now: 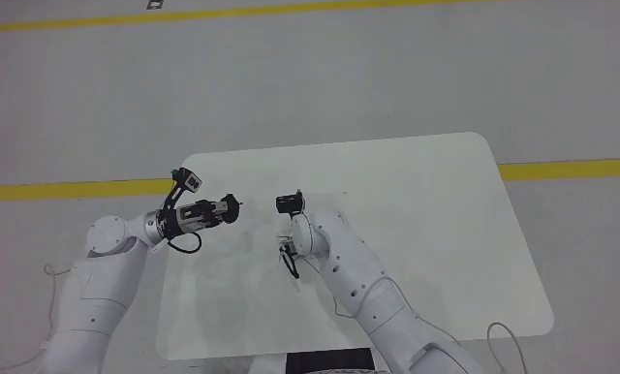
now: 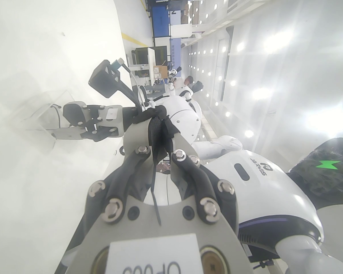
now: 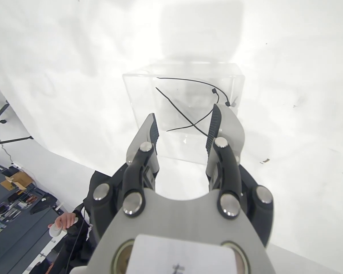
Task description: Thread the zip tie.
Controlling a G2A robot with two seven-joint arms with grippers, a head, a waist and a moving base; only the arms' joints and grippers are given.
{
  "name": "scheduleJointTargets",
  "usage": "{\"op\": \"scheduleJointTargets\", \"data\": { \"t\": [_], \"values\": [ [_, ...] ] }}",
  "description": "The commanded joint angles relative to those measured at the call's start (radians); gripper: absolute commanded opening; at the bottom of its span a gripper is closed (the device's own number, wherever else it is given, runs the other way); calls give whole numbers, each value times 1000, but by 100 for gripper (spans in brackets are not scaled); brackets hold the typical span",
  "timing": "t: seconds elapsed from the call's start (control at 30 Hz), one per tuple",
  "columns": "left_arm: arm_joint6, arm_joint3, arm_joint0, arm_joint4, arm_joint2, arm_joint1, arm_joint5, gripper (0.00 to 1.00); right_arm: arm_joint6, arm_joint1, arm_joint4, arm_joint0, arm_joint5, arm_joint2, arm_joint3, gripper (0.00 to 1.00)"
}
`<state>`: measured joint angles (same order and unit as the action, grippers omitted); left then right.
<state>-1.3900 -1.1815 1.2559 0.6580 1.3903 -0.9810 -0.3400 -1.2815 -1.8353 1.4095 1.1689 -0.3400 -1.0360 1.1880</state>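
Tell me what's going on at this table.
The left pincer is shut on a black zip tie, held up off the white table. Its loose end hangs free, apparently unthreaded. The right pincer hangs open over a clear box with more black zip ties lying inside.

box [image 3: 148, 101]: clear glossy plastic | zip tie [image 2: 156, 201]: smooth black plastic | table [image 1: 436, 200]: matt white, smooth

Robotics lab hall: yellow floor lines [image 1: 291, 9], blue workstations [image 2: 161, 21]
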Motion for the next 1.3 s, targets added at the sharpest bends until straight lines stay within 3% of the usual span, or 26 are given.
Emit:
{"op": "scheduleJointTargets", "data": {
  "t": [0.0,0.7,1.27],
  "values": [
    [0,0,0,0,0,0,0,0,-7,-1,6,-3,0,2,-4,39],
    [0,0,0,0,0,0,0,0,5,-22,11,-62,0,26,-117,31],
    [0,0,0,0,0,0,0,0,-14,-22,45,-47,0,6,-92,29]
  ]
}}
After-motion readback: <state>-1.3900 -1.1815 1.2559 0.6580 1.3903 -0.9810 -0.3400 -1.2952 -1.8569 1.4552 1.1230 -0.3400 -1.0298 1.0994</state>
